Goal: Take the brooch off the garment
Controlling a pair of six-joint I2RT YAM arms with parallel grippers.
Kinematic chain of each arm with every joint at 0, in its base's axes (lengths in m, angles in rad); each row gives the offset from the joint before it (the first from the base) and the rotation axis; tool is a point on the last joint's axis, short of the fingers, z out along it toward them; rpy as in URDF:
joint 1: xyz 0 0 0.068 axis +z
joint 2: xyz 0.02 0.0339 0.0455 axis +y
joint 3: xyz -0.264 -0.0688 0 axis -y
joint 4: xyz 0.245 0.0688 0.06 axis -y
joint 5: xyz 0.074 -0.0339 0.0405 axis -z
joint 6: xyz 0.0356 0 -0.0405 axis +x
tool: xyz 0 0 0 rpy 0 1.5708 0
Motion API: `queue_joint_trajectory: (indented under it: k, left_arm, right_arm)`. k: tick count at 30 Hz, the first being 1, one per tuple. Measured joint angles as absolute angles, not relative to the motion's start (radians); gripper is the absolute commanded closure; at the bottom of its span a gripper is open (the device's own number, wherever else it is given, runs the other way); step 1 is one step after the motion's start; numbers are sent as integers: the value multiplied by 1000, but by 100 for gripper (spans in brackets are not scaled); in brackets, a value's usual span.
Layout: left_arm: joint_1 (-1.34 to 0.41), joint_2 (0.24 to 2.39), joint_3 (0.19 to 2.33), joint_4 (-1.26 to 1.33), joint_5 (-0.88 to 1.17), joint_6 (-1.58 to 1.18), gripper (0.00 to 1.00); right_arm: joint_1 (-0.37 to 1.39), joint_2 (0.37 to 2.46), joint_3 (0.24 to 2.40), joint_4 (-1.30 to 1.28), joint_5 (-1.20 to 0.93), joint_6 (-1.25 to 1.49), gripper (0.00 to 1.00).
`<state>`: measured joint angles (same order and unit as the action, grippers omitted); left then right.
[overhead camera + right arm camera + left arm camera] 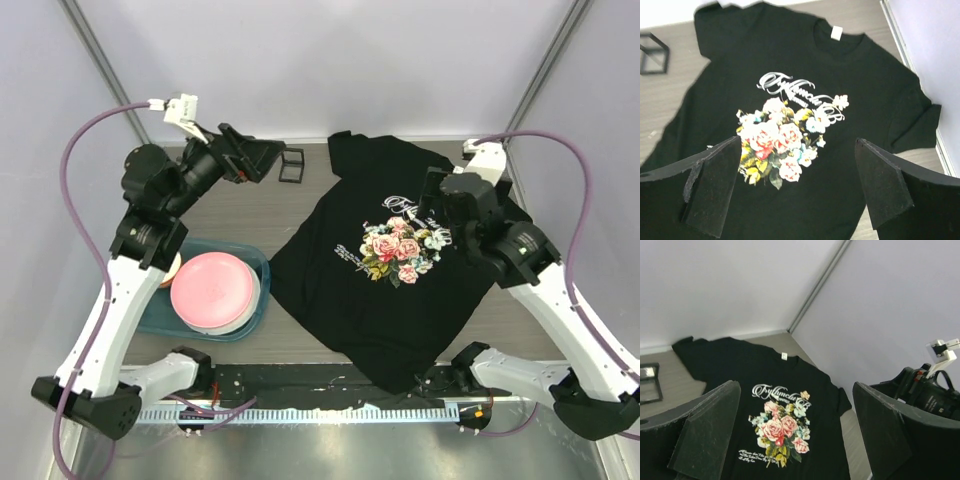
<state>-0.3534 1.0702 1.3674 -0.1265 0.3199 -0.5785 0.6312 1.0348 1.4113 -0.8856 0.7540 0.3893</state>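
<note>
One garment (350,290) sleeve lies beneath right arm (530,255).

From overhead, the right arm (500,240) hides the shirt's (350,300) sleeve on that side. The white script (790,90) is too small to read; a brooch can't be told from the printed flowers (780,145). Both wrist views cut off the hem.

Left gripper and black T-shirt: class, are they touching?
Apart. The top view shows the left gripper off to the left of the T-shirt, with bare table between them. Its jaws are open.
</note>
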Motion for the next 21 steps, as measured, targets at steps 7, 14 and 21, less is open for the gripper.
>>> queue_joint_trajectory:
  k: [7,14,21]
  left_arm:
    - [-403,1267,1372,-109,390,-646,5]
    - [-589,1615,1506,-90,408,-638,16]
    - [-729,2001,1719,30,444,-625,49]
  right_arm:
    - [571,1087,1232,-820,667,395,0]
    - [265,1146,1069,-651,447,408,0]
    - [-84,1175,928,-485,260,457,12]
